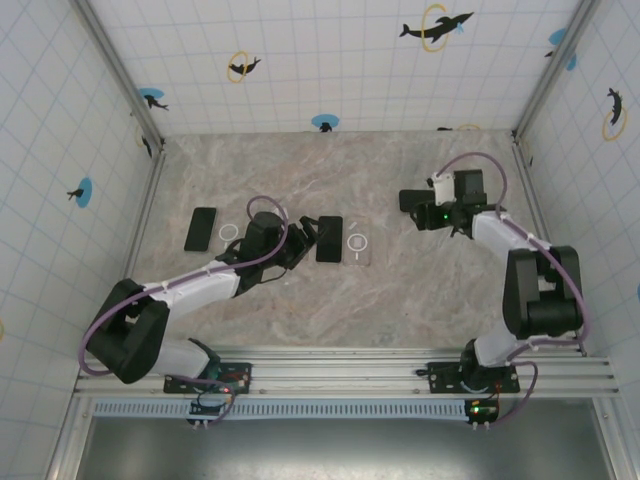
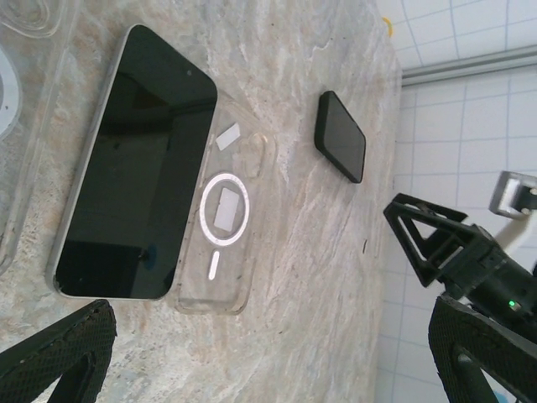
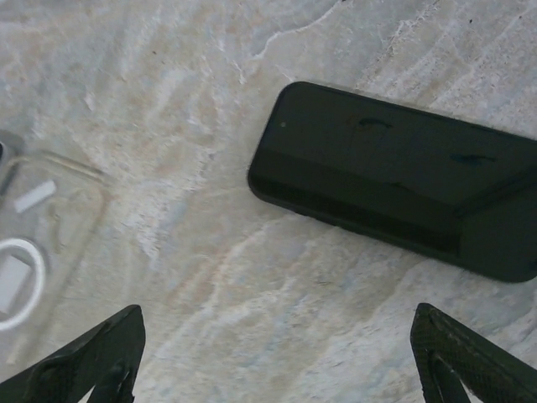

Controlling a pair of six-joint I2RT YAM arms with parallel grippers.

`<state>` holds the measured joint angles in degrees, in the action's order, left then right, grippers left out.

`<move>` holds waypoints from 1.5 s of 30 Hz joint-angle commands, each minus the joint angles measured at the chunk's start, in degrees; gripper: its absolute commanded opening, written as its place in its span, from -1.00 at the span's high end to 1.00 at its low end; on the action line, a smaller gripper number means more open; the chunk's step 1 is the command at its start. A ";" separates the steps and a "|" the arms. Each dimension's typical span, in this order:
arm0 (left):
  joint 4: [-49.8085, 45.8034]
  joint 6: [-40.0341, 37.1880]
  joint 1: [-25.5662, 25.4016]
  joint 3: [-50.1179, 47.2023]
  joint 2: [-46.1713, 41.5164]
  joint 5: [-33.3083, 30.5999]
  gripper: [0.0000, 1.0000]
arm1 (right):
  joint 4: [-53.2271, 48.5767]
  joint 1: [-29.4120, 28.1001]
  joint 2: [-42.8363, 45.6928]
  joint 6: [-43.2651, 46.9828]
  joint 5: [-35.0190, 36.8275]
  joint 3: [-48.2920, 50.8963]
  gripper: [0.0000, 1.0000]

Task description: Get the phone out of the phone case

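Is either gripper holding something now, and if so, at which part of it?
Nothing is held: the jaws of the left gripper and the right gripper stand open, with table between them.

There are three dark phones (image 1: pixel 200 229) (image 1: pixel 329 238) (image 1: pixel 412 200) and two clear phone cases (image 1: pixel 358 243) (image 1: pixel 229 232).

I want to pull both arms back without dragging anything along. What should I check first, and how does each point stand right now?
1. Phone out of the clear case: ok, it lies flat beside the case.
2. Phone fully off the case's edge: cannot tell, their edges meet.
3. Left gripper empty: ok, open and holding nothing.
4. Right gripper empty: ok, open over the table.
5. Second phone free of the right gripper: ok, it lies apart from it.
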<state>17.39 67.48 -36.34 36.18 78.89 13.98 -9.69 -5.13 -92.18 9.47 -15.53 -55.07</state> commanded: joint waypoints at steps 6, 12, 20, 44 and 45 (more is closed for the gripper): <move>1.15 -0.16 -0.15 -0.11 -0.05 0.87 -0.96 | -16.56 1.00 -12.70 24.85 -5.35 -17.10 -0.99; 0.49 -0.84 -0.05 -0.55 -0.58 1.00 -0.95 | -23.85 1.48 -20.69 35.36 -6.97 -27.74 -0.98; 1.08 -0.78 0.10 -1.70 -0.32 1.94 -0.95 | -27.96 1.83 -32.21 37.48 -5.19 -42.50 -0.99; 1.18 -1.52 0.39 -1.45 1.09 3.91 -0.95 | -28.13 5.21 -40.32 33.78 -13.54 -47.11 -0.99; 1.25 -1.56 0.37 -1.38 1.09 4.03 -0.95 | -28.24 5.28 -40.17 33.92 -13.48 -46.77 -0.99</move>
<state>17.67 67.29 -36.32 34.48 79.46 16.91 -35.46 -0.23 -130.32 43.09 -27.51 -100.07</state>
